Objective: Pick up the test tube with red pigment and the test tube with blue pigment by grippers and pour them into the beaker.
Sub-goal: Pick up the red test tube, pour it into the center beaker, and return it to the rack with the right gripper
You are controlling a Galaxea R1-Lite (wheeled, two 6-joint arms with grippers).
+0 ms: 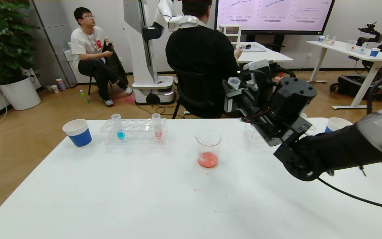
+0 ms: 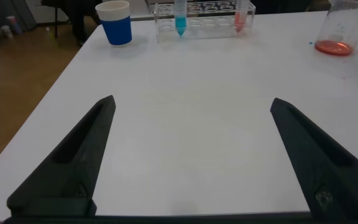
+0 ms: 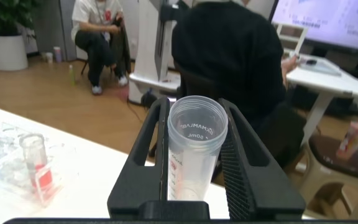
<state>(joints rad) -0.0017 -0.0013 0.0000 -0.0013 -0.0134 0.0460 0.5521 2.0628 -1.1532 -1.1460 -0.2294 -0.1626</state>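
My right gripper (image 1: 235,87) is raised above the table's far right side, right of the beaker, and is shut on the test tube with red pigment (image 3: 194,146). That tube stands mouth up and is almost empty, with only faint red traces inside. The glass beaker (image 1: 208,147) stands mid-table with orange-red liquid in its bottom. The test tube with blue pigment (image 1: 118,127) stands upright in a clear rack (image 1: 133,134) at the far left. My left gripper (image 2: 192,101) is open and empty, low over bare table, with the rack and beaker (image 2: 337,28) well ahead of it.
A paler pink-red tube (image 1: 157,127) shares the rack. Blue-and-white paper cups stand at far left (image 1: 77,132) and far right (image 1: 336,124). Another clear rack (image 1: 253,132) sits partly behind my right arm. A person on a chair (image 1: 201,56) sits just beyond the table.
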